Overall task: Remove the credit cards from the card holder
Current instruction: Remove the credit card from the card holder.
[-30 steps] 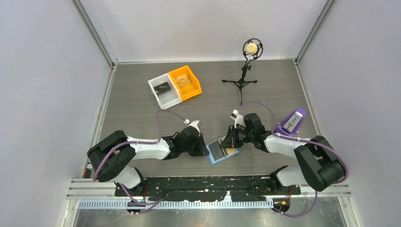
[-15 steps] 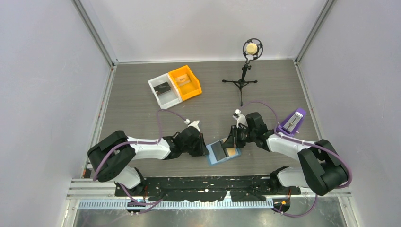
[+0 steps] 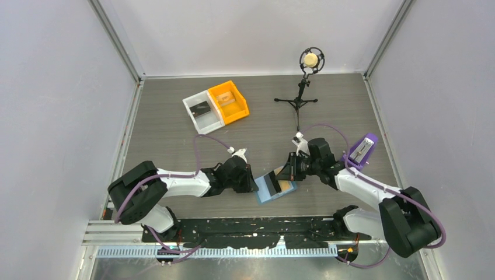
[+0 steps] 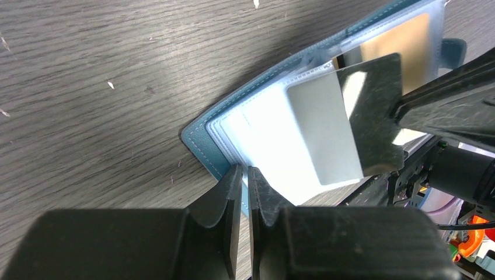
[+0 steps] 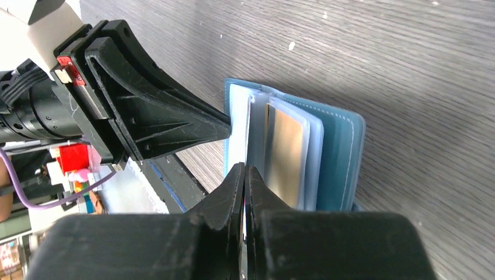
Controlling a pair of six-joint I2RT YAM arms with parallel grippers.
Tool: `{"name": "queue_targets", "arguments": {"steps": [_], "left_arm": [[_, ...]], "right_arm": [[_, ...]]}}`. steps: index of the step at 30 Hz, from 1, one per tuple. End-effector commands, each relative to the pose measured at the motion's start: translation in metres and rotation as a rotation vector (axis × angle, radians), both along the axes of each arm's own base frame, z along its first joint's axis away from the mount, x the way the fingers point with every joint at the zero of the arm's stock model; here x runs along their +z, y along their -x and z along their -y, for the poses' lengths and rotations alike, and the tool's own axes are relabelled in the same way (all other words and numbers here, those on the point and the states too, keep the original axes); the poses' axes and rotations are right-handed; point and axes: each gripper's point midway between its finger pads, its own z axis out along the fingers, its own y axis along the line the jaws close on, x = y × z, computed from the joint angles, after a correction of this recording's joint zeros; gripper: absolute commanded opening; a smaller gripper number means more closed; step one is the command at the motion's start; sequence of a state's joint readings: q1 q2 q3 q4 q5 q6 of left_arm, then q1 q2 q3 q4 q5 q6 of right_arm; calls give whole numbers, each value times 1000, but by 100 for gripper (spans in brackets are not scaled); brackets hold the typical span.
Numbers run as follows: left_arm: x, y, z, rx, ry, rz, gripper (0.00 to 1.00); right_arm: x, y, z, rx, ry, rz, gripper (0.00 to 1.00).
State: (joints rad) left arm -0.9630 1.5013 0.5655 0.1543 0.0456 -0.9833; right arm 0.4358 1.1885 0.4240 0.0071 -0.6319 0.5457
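The light-blue card holder (image 3: 264,197) lies open on the table near the front edge. My left gripper (image 3: 254,185) is shut on its left edge, and the pinch shows in the left wrist view (image 4: 245,174). My right gripper (image 3: 283,175) is shut on the black card (image 3: 269,183) and holds it tilted over the open pages. In the left wrist view the black card (image 4: 356,111) looks glossy, and its left end seems still under a clear sleeve. The tan card (image 4: 403,44) sits in a pocket and also shows in the right wrist view (image 5: 286,151).
A white bin (image 3: 201,111) holding a dark item and an orange bin (image 3: 229,100) stand at the back left. A microphone stand (image 3: 300,87) is at the back centre. A purple wedge stand (image 3: 359,150) sits to the right, close to my right arm.
My right gripper has drawn back to the right with the black card, sliding it further out of the holder. My left gripper has stayed on the holder's edge.
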Motion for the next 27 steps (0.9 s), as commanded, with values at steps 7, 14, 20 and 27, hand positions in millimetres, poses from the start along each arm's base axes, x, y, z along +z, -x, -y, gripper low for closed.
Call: {"name": "queue_targets", "arguments": {"steps": [7,14,20,27], "left_arm": [[-28,9,-38,17,-170,-17,16],[19,0,-20,-44,-71,88,34],[57,-13,-18,-101,-97,248,45],[99,-17,-1,-249,-158,559,47]], "right_arm": [[23,-19,19,-133,44,71,5],[41,-21,18,-173,7,88,5],[57,-19,14,-229,-74,45,5],[84,-19,9,-338,-229,-14,5]]}}
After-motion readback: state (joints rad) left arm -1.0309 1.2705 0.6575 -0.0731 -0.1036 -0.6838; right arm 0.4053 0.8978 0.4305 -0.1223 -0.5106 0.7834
